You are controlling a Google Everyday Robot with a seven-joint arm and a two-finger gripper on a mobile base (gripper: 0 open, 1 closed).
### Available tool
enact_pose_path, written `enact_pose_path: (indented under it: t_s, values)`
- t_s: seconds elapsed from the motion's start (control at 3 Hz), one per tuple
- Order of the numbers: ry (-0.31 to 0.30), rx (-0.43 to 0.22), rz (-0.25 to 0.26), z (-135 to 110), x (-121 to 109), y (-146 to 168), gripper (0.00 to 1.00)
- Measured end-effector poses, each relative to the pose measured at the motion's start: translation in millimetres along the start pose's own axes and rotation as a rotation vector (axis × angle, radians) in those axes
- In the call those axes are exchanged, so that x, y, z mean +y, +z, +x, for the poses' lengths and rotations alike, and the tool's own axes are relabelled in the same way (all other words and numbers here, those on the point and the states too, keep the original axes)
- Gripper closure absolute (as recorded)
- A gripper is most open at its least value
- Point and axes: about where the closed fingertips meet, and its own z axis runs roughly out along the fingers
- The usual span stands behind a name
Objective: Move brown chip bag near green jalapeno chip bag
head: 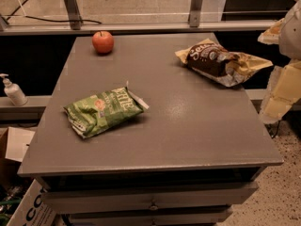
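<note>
Gripper [281, 92] hangs off the table's [188, 126] right side, partly cut off; it is open. Nearest me, the green jalapeno chip bag [102, 111] lies left of centre. Farther right, well apart, the brown chip bag [221, 62] overhangs the edge. An apple [102, 42] sits far-left.

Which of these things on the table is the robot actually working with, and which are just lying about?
Part of the job: brown chip bag, back right of the table; green jalapeno chip bag, front left; gripper, beside the table's right edge.
Just lying about: red apple, back left; pump bottle, off to the left.
</note>
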Motion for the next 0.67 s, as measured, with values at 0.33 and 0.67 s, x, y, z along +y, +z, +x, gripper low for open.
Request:
enact_pose_path:
  t_s: [0.33,0.67]
  values:
    - [0.001,-0.065,0.032,-0.3,-28.0,12.4,0.0]
    - [0.001,-0.138,0.059,-2.0,-65.4,37.7,0.0]
